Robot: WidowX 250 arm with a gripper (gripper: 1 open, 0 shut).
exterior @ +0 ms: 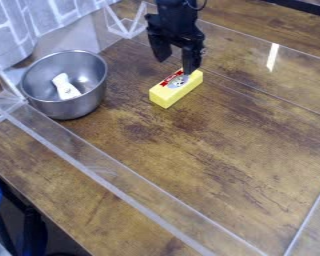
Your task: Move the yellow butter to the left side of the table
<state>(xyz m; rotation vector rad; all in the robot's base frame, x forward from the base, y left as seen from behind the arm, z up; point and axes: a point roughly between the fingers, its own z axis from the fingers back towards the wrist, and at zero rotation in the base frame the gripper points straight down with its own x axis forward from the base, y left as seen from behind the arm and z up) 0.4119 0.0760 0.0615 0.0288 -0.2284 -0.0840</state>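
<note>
The yellow butter is a small yellow block with a red-and-white label, lying on the wooden table right of a metal bowl. My black gripper hangs open directly over the block's far end, pointing steeply down, its fingers straddling that end just above it. Nothing is held between the fingers. Whether the fingertips touch the butter I cannot tell.
A metal bowl with a white object inside stands left of the butter. A clear plastic barrier runs diagonally along the table's near-left edge. A white rack and checkered cloth sit at the back left.
</note>
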